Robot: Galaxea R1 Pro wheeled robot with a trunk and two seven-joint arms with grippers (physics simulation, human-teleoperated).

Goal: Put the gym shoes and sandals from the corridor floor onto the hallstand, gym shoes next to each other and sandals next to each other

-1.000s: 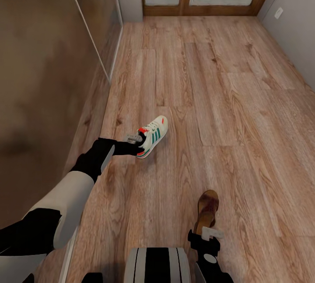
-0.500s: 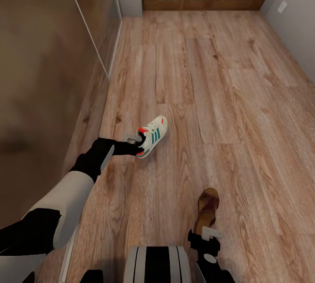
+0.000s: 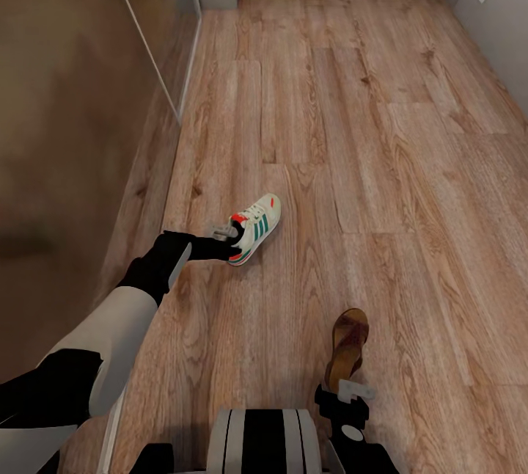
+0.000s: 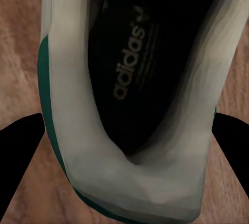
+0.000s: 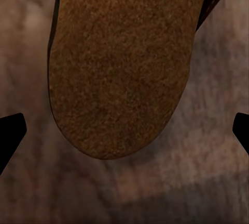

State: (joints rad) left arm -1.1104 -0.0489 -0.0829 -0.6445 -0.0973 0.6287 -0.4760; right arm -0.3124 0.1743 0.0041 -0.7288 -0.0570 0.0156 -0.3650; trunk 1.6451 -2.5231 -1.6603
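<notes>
A white gym shoe [image 3: 255, 228] with green side stripes lies over the corridor floor [image 3: 367, 129], its long axis running diagonally: the toe points away from the robot and toward its right, and the heel, with the red patch, faces back toward the left arm. The left hand [image 3: 229, 235] is at that heel, its fingers meeting the back of the shoe; from the head view I cannot tell whether the sole rests on the planks or is lifted. The left wrist view adds what the head view lacks: the gym shoe [image 4: 129, 99] is seen from the heel end looking into the dark opening, where a printed insole logo shows, and the black fingers [image 4: 21, 151] stand on either side of the white heel wall, close against it, so the hand is closed on the shoe. Nearer the robot and to its right, a brown sandal [image 3: 347, 349] lies on the floor with its long axis pointing nearly straight away, tilted slightly to the right, heel toward the right hand [image 3: 352, 389]. In the right wrist view the rounded heel of the sandal [image 5: 122, 63] and its grainy tan footbed show, with the fingertips [image 5: 10, 130] set wide at the frame edges, apart from the sandal and holding nothing.
</notes>
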